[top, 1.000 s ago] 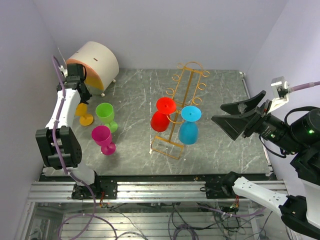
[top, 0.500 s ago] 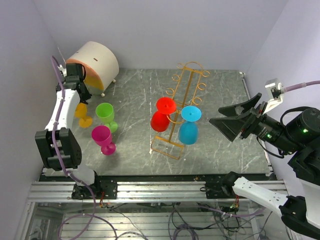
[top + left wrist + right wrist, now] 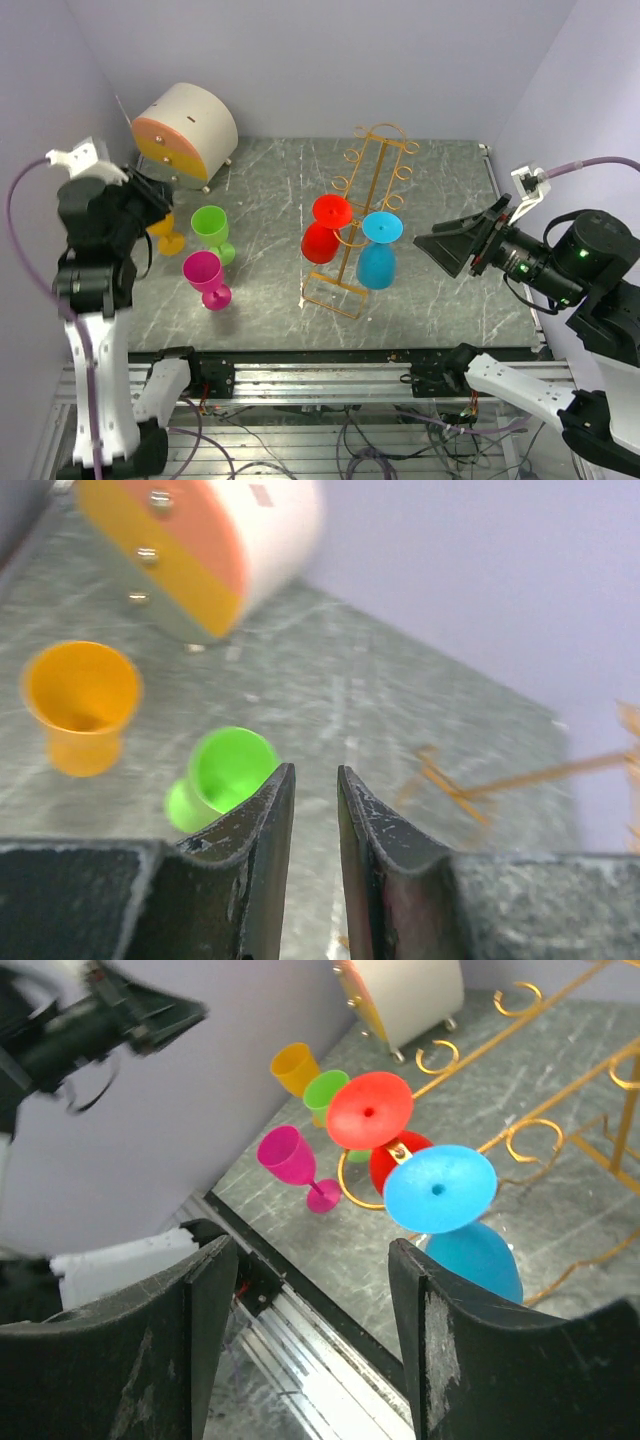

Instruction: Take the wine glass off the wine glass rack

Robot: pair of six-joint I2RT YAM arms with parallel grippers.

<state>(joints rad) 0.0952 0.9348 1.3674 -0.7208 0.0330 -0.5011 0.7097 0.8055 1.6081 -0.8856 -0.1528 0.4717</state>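
The golden wire wine glass rack (image 3: 372, 190) stands mid-table. A red wine glass (image 3: 324, 228) and a blue wine glass (image 3: 379, 250) hang upside down on its hooks. In the right wrist view the red glass (image 3: 370, 1110) and blue glass (image 3: 440, 1188) show base-first, with the rack (image 3: 560, 1090) behind them. My right gripper (image 3: 432, 245) is open and empty, level with the blue glass and a short way right of it; its jaws (image 3: 308, 1245) stand wide apart. My left gripper (image 3: 148, 205) is raised at the far left, jaws nearly together and empty (image 3: 315, 770).
Green (image 3: 211, 228), magenta (image 3: 205, 278) and orange (image 3: 168, 235) glasses stand upright at the left. A round white drawer unit (image 3: 185, 125) with an orange-yellow front sits at the back left. Walls close in on the left, back and right. A metal rail (image 3: 320, 380) runs along the near edge.
My left arm has lifted away from the orange glass and swung up and back toward the near left. My right gripper has shifted slightly left toward the rack.
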